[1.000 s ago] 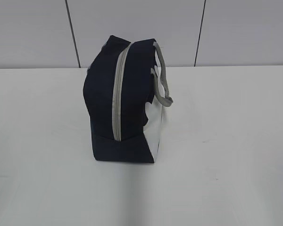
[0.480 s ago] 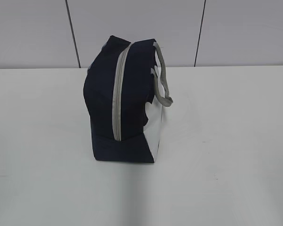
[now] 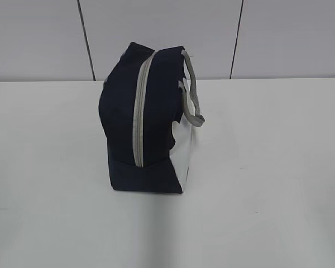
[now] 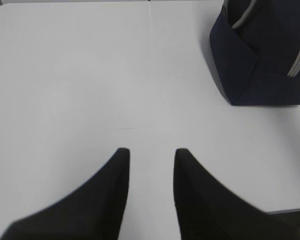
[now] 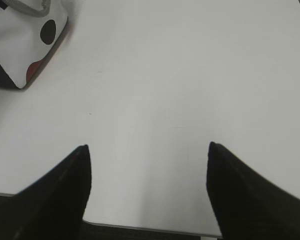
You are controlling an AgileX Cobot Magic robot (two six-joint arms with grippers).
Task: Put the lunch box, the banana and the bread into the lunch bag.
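Navy lunch bag (image 3: pixel 148 120) zipped | right-wrist: dotted white panel | both hands released, empty

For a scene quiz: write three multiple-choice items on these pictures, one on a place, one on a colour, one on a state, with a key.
1. Where on the table does the lunch bag stand?
A. left of centre
B. far right edge
C. front edge

2. What colour is the zipper?
A. red
B. grey
C. yellow

3. How does the right gripper stand?
A. shut on the bag
B. open and empty
C. holding a banana

Key: A, bag sits left of the middle; B, a pale grey strip; B, wide-apart fingers over bare table.
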